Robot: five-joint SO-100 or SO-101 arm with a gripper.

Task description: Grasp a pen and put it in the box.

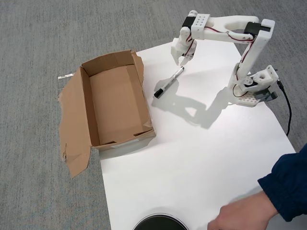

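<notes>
Pen [168,83] count: one, dark print unreadable, lying beside one empty box [86,99]; gripper [184,59] hovers over its end, holding nothing, opening unclear.

Looks like an office or a hobby room, not a kitchen or a shop. Grey carpet [38,28] all over the floor. Big white table top above it as a work spot. Small white robot arm [225,28] standing on the table, with a black cable [287,108] running off. Person's hand [244,213] in a dark blue sleeve [288,184] close by.
</notes>
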